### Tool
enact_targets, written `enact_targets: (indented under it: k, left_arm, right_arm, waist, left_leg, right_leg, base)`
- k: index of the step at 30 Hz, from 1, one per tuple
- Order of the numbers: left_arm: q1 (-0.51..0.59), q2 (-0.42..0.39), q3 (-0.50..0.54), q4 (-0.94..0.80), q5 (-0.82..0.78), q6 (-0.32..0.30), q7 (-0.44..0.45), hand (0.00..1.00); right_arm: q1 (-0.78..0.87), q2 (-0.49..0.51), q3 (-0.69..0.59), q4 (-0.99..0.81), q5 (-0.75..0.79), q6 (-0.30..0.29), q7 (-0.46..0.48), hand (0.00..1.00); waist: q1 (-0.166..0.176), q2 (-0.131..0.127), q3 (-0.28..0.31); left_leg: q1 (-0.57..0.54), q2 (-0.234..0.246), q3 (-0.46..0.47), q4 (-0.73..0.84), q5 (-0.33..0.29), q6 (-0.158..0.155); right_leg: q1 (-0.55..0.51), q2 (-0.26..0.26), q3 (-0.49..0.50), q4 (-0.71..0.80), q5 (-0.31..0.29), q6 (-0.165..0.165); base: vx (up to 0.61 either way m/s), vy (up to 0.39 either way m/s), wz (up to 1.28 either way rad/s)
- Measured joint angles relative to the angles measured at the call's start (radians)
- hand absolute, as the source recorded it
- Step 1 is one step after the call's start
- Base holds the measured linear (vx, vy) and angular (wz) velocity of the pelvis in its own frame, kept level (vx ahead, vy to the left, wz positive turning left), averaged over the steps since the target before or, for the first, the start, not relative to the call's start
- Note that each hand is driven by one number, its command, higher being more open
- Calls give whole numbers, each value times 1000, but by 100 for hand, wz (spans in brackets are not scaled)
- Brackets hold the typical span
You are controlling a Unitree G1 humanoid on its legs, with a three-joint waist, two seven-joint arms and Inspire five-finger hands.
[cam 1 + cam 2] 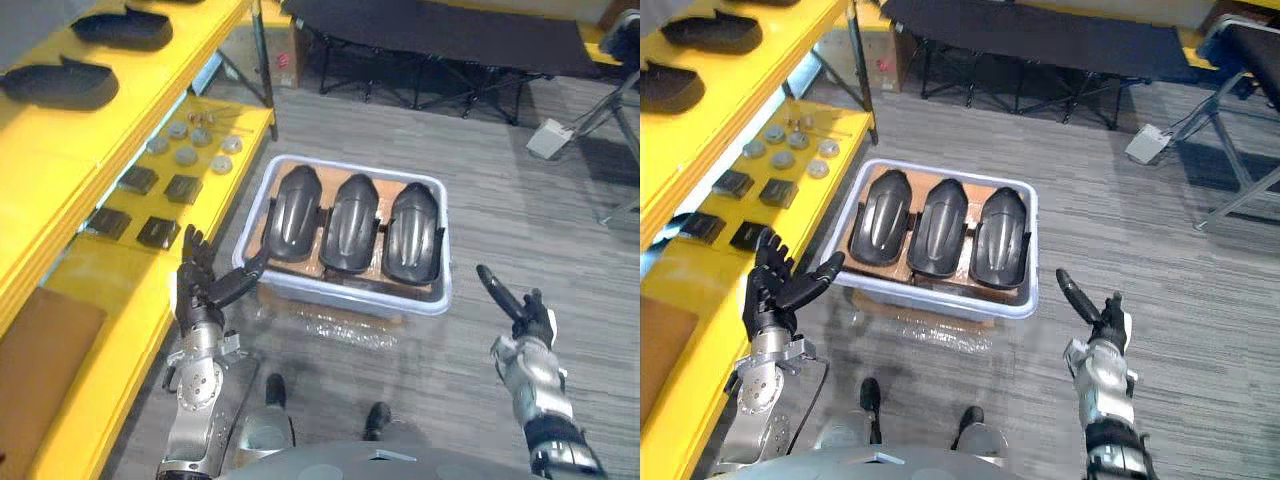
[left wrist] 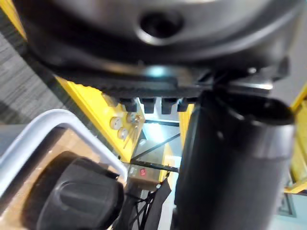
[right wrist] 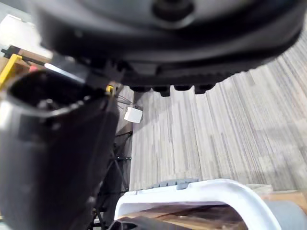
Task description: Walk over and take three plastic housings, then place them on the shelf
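Three black housings lie side by side in a pale bin (image 1: 350, 298) on the floor: the left housing (image 1: 293, 213), the middle housing (image 1: 352, 222) and the right housing (image 1: 413, 230). All three lie domed side up on a brown liner. They look like stiff moulded shells, probably light for their bulk. Their glossy, rounded backs are likely to slide under smooth fingers.

They sit close together, so there is little room between them. The outer two look easiest to take first, gripped across the narrow width with fingers under one long edge and the thumb over the other.

The left hand (image 1: 205, 285) is at the bin's near-left corner. Its fingers are straight and spread, its thumb points toward the rim, and it holds nothing. The right hand (image 1: 520, 310) is clear of the bin's near-right corner. Its palm is turned inward, its fingers are straight, and it is also empty.

The yellow shelf (image 1: 120, 95) stands to the left of the bin.
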Motion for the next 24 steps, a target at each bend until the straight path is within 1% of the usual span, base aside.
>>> enact_targets:
  k: [1,3,6,7,9,12,13,16,18,20,21,23,24]
  left_arm:
    - [-13,8,-11,2,0,4,-2,100]
    - [-48,18,-33,3,0,8,-11,100]
    - [-69,23,-39,5,0,8,-20,100]
    - [-82,34,-53,15,0,9,-20,100]
    - [-95,38,-69,37,-1,9,-23,100]
    - [-104,38,-108,109,-6,9,-27,100]
    - [-104,38,-118,121,-9,9,-29,100]
    - [-99,39,-152,144,-23,11,-35,100]
    - [-120,40,-174,181,-42,15,-40,100]
    - [-135,40,-188,201,-42,22,-41,100]
    - [-136,39,-189,209,-44,25,-42,100]
    - [-140,40,-201,229,-51,27,-42,100]
    - [-142,39,-211,240,-62,26,-41,100]
  right_arm:
    - [-35,-14,0,33,9,0,6,100]
    - [-138,-63,0,107,19,-1,22,100]
    - [-256,-135,1,146,16,-3,42,100]
    - [-310,-173,3,166,13,-3,43,100]
    - [-383,-223,25,207,-9,1,42,100]
    - [-485,-290,73,262,-64,22,42,100]
    - [-500,-301,81,272,-66,29,42,100]
    - [-558,-331,111,319,-104,80,40,100]
    - [-615,-358,120,371,-129,140,39,100]
    - [-641,-378,129,392,-151,167,40,100]
    - [-659,-389,145,400,-161,190,42,100]
    - [-685,-413,178,423,-162,212,49,100]
    - [-704,-433,192,432,-162,230,52,100]
  waist:
    - [7,0,13]
    - [26,5,56]
    - [29,27,108]
    - [40,40,129]
    - [48,54,146]
    - [48,76,170]
    - [48,79,174]
    - [52,84,178]
    - [54,95,197]
    - [55,105,204]
    - [55,109,206]
    - [55,121,215]
    - [59,130,220]
  left_leg:
    - [-11,0,-9,0,6,0]
    - [-32,-2,-23,-19,32,6]
    - [-49,-11,-42,-59,72,17]
    - [-54,-16,-45,-78,88,21]
    - [-70,-20,-47,-90,102,28]
    - [-80,-31,-52,-105,118,37]
    - [-80,-33,-52,-106,118,39]
    - [-96,-37,-57,-108,121,41]
    - [-103,-37,-65,-108,126,41]
    - [-111,-37,-69,-108,128,41]
    - [-119,-36,-69,-108,131,41]
    - [-119,-36,-69,-108,133,43]
    - [-121,-37,-69,-108,135,44]
  right_leg:
    - [-4,1,-9,-2,4,-2]
    - [-20,4,-21,-13,22,-4]
    - [-42,-2,-39,-14,35,-2]
    - [-55,-4,-41,-14,41,0]
    - [-74,-8,-43,-14,49,1]
    - [-89,-18,-47,-14,57,5]
    - [-89,-20,-47,-14,58,6]
    - [-104,-24,-51,-12,58,7]
    - [-106,-23,-60,-10,58,7]
    - [-113,-22,-64,-8,58,7]
    - [-123,-22,-62,-5,58,7]
    - [-128,-25,-62,5,56,4]
    - [-132,-26,-59,7,56,4]
  base:
    - [-100,22,26]
    - [-122,28,25]
    - [-83,42,19]
    - [-71,58,12]
    - [-61,57,6]
    - [-17,47,6]
    - [13,49,5]
    - [28,18,5]
    - [6,-5,11]
    - [-4,-3,3]
    - [0,0,0]
    - [0,0,0]
    - [0,0,0]
